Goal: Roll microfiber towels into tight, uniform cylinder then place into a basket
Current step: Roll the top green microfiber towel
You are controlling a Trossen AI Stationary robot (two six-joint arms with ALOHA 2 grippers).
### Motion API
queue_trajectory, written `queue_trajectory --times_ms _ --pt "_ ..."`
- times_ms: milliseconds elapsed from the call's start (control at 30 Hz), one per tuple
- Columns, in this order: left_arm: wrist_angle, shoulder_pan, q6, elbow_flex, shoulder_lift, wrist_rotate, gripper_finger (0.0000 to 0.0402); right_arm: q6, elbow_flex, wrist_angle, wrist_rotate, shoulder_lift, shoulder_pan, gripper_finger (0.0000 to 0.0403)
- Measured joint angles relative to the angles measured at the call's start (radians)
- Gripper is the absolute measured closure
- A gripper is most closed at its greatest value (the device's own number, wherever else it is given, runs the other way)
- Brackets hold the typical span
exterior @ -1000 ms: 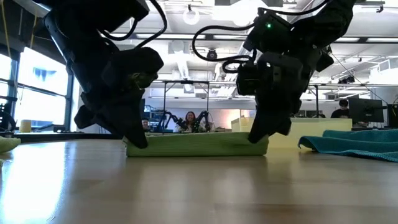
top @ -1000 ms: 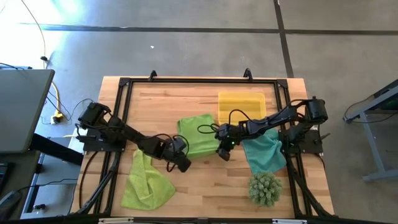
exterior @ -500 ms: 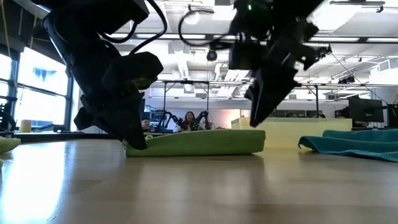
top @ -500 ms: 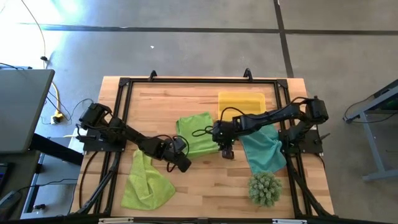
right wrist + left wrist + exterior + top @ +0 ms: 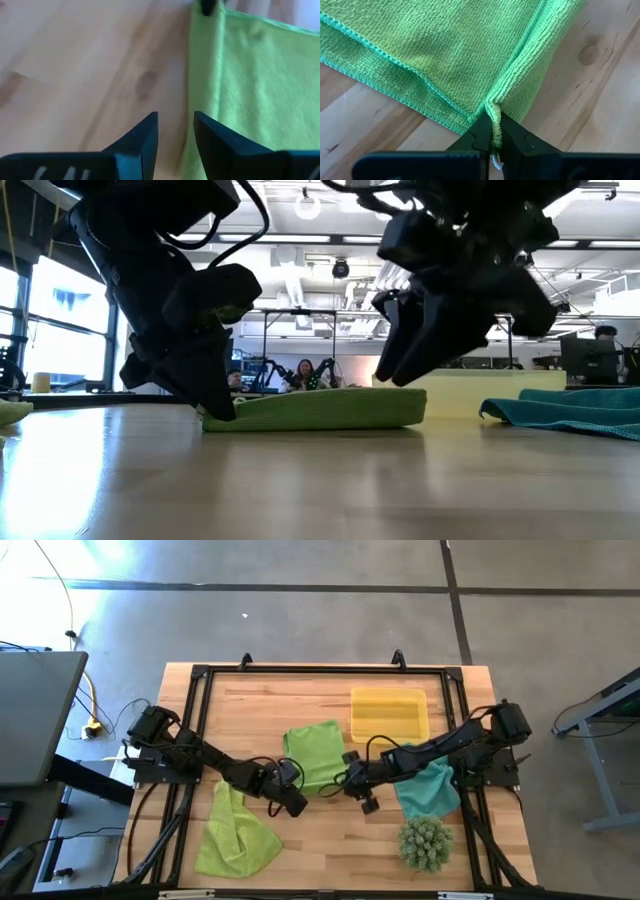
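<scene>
Wooden tabletop (image 5: 300,700): left gripper (image 5: 494,141) pinches the centre green towel (image 5: 312,753) corner; right gripper (image 5: 175,131), fingers spread and empty, must regrasp before rolling.

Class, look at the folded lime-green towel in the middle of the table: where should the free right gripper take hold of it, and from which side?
Probably the near corner of the folded lime-green towel on the right gripper's side. The left gripper is shut on the opposite near corner, and this one lies flat and free on the table. Coming from above and slightly from the near edge looks best, since the open fingers hover just outside that edge.
</scene>
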Motion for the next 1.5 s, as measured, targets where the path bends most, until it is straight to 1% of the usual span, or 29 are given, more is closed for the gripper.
queue_trajectory --times_ms 233,567,633,733,867,967,1133,1367,1500 --pt "0.002 0.0 0.0 0.0 0.001 0.001 0.0391 0.015 -0.037 0.011 0.01 0.003 -0.024 0.0287" --pt "0.003 0.0 0.0 -0.001 0.001 0.002 0.0391 0.011 -0.054 0.002 0.035 0.004 -0.099 0.0287" --pt "0.003 0.0 0.0 -0.001 0.001 0.002 0.0391 0.021 -0.053 -0.02 0.052 0.003 -0.109 0.0287" --pt "0.003 0.0 0.0 -0.001 0.001 0.003 0.0391 0.08 -0.023 -0.112 0.054 -0.016 -0.113 0.0287" --pt "0.004 0.0 0.0 -0.001 0.001 0.002 0.0391 0.132 0.037 -0.237 0.057 -0.054 -0.086 0.0287" --pt "0.008 0.0 0.015 -0.001 0.002 0.001 0.0391 0.122 0.045 -0.209 0.057 -0.067 -0.057 0.0287" --pt "0.028 0.0 0.026 -0.002 0.003 0.002 0.0391 0.113 0.045 -0.138 0.053 -0.012 -0.033 0.0286" --pt "0.029 0.0 0.026 -0.002 0.003 0.002 0.0391 0.099 0.044 -0.106 0.07 0.097 -0.035 0.0286" --pt "0.029 0.0 0.026 -0.002 0.003 0.002 0.0391 0.1 0.046 -0.107 0.087 0.117 -0.045 0.0286"
